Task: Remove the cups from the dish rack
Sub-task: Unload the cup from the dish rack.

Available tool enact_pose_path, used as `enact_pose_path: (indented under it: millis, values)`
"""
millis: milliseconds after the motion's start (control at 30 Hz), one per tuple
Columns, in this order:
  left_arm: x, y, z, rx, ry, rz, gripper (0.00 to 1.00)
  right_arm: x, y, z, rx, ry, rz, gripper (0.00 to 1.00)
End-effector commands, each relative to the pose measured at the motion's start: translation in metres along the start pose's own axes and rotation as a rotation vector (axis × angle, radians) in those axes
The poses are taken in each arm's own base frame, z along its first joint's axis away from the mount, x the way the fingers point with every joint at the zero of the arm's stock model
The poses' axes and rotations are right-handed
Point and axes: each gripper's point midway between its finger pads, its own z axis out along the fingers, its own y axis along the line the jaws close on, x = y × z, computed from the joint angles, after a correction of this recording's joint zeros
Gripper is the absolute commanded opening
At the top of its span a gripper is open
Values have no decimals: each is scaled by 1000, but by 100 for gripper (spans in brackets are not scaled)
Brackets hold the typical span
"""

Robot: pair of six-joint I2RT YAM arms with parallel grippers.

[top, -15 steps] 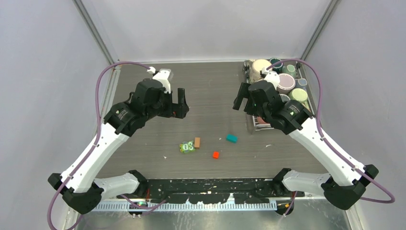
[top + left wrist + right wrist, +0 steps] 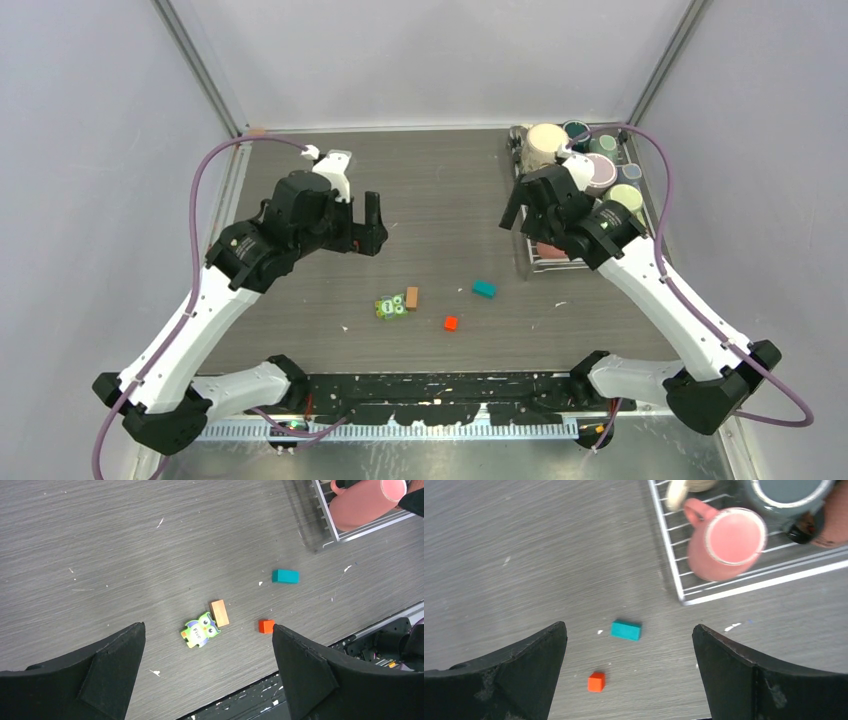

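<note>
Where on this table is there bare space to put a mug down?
The widest bare patch of table is the far middle, bordered by the dish rack's left rim, the left claw and the toy blocks. The rack is crowded, packed with mugs; the blocks clutter the near middle.

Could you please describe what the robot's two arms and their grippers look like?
The left arm and right arm have white links with black joint housings and black bases. A mauve cable loops along each arm from wrist to base. The left gripper and right gripper are black, with broad, wedge-shaped matte jaws. No markings are legible.
</note>
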Motion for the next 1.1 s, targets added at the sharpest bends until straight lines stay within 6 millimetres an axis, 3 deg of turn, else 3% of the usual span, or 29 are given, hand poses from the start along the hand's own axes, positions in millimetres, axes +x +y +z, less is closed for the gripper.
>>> enact_pose_path:
  millis: [0,200,400,600,1067]
  values:
    - [5,0,-4,22,-3,16,100,1,-38,10,133,11,42,100]
    - [16,-4,4,46,35,21,100,4,-72,32,217,51,115,100]
    - [18,-8,6,70,54,38,100,0,-80,65,245,80,152,100]
    - [22,-11,6,94,73,54,100,0,-100,90,307,111,155,100]
    - [32,-17,9,134,110,53,100,7,-112,124,324,164,66,100]
